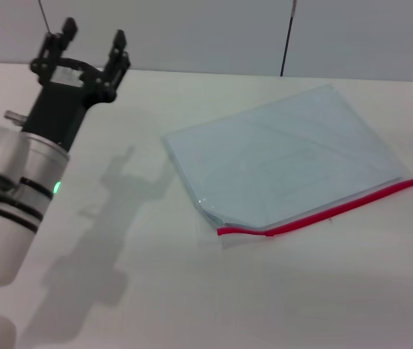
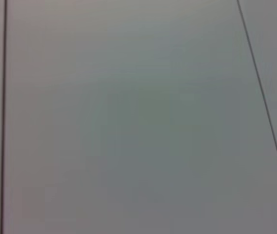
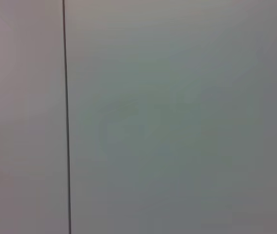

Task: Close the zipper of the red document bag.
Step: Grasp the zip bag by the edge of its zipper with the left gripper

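Head view: zipper (image 1: 319,211) well right of left fingers (image 1: 118,45).

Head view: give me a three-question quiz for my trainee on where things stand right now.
1. True or false: the left gripper is gripping the zipper.
2. Which edge of the red document bag carries the zipper? A) the edge nearest the robot B) the far edge C) the edge facing the left gripper
3. Fill in: the left gripper's fingers are ____.

Key
1. False: it is raised over the table, well to the left of the bag and touching nothing.
2. A.
3. Open. The right gripper shows in no view.
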